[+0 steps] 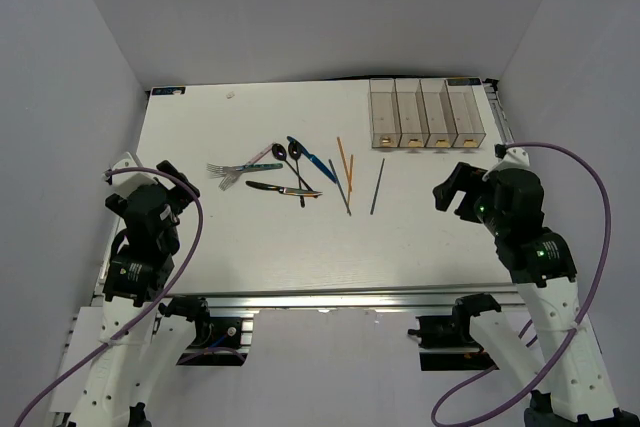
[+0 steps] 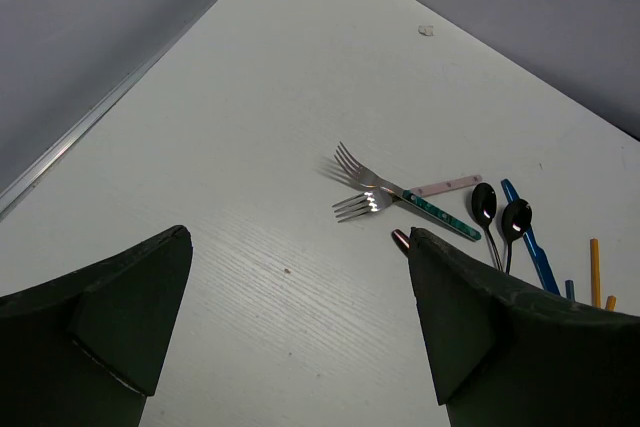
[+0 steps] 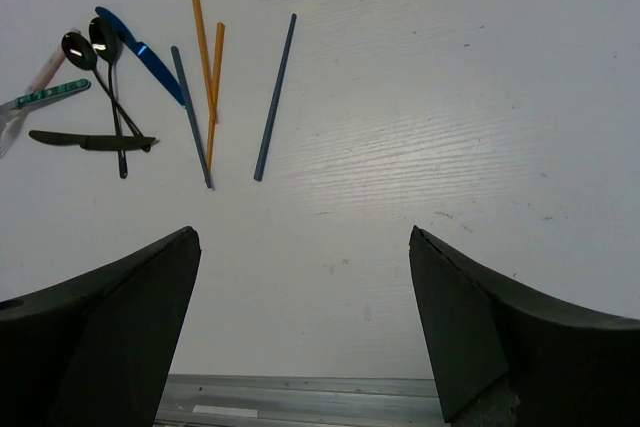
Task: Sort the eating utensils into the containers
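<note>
The utensils lie mid-table: two forks (image 1: 228, 171) (image 2: 375, 190), two black spoons (image 1: 287, 155) (image 3: 88, 47), a blue-handled knife (image 1: 310, 158) (image 3: 140, 52), a dark knife (image 1: 283, 188) (image 3: 90, 140), two orange chopsticks (image 1: 346, 162) (image 3: 205, 57) and two dark chopsticks (image 1: 377, 185) (image 3: 275, 95). Four joined clear bins (image 1: 428, 114) stand at the back right, tags at their near ends. My left gripper (image 1: 178, 185) (image 2: 300, 297) is open and empty, left of the forks. My right gripper (image 1: 447, 190) (image 3: 305, 297) is open and empty, right of the chopsticks.
The white table (image 1: 200, 237) ends in a metal rail (image 3: 300, 397) at the near edge. Grey walls enclose the table on three sides. A small white scrap (image 1: 230, 95) lies near the back edge. A purple cable (image 1: 590, 207) loops beside the right arm.
</note>
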